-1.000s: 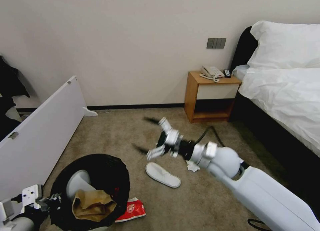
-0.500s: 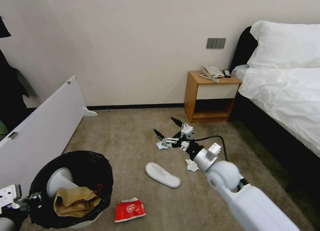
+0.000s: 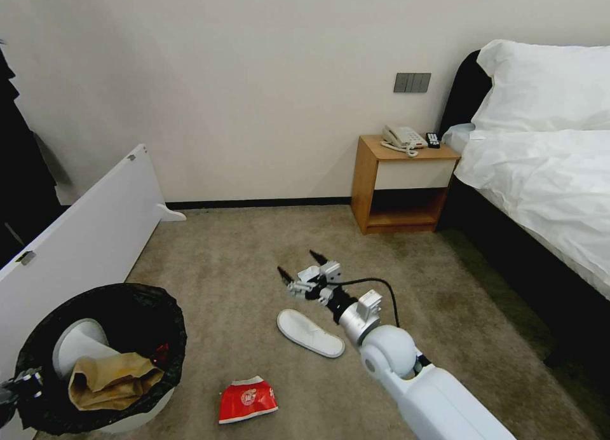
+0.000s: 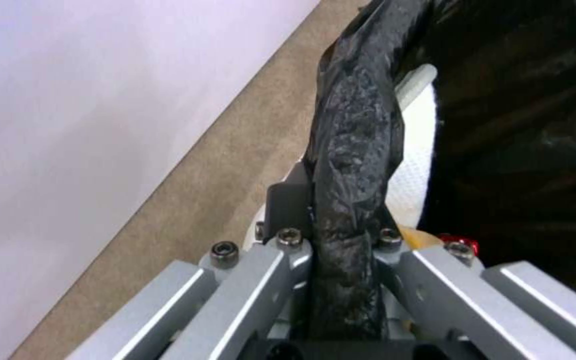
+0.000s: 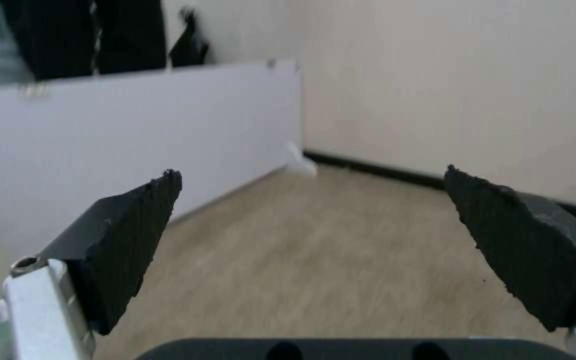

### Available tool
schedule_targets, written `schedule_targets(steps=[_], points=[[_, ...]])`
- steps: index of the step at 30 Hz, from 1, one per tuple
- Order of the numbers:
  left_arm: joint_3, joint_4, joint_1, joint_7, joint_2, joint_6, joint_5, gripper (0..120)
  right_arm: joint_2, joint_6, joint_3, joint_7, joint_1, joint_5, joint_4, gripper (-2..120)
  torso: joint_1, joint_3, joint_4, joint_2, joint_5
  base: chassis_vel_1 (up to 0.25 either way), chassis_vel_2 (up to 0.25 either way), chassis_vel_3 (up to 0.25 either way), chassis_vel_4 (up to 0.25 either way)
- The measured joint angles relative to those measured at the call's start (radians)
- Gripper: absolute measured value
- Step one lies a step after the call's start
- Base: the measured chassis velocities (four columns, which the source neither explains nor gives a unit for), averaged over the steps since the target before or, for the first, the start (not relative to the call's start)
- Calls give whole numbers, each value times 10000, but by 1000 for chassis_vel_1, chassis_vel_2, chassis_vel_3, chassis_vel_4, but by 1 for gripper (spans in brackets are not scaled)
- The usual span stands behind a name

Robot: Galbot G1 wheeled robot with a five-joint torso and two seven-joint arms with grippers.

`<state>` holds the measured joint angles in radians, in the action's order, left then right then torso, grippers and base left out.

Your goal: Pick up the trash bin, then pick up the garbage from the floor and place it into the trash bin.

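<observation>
White-shelled right arm stretches low over the beige carpet floor, right gripper spread wide above a white slipper. Left gripper clamps the black-lined white trash bin rim; a red snack packet lies nearby.

Right arm extended forward and low from lower right of head view, white forearm angled toward centre, black cable looping over wrist. Right gripper fingers spread wide apart, nothing between dark pads. Left gripper at lower left edge of head view, fingers clamped on black-lined rim
</observation>
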<state>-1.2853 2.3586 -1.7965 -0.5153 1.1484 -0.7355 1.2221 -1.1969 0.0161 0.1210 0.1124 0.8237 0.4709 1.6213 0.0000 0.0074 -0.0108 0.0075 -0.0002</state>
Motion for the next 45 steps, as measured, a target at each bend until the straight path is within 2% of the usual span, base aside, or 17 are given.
schedule_targets(steps=[9, 20, 45], points=[[47, 86, 103, -23, 4, 0, 59, 3, 55, 561, 1120, 353, 38, 123, -656, 100, 0, 0, -1, 0, 1, 0, 0, 0, 0], [234, 255, 112, -58, 42, 0, 7, 3, 32, 581, 2240, 648, -179, -165, -1353, 100, 0, 0, 0, -2, 2, 0, 0, 0, 0], [393, 443, 153, -112, 57, 0, -44, 3, -363, 588, 2824, 966, -319, -482, -3184, 100, 0, 0, -1, -2, 2, 0, 0, 0, 0]])
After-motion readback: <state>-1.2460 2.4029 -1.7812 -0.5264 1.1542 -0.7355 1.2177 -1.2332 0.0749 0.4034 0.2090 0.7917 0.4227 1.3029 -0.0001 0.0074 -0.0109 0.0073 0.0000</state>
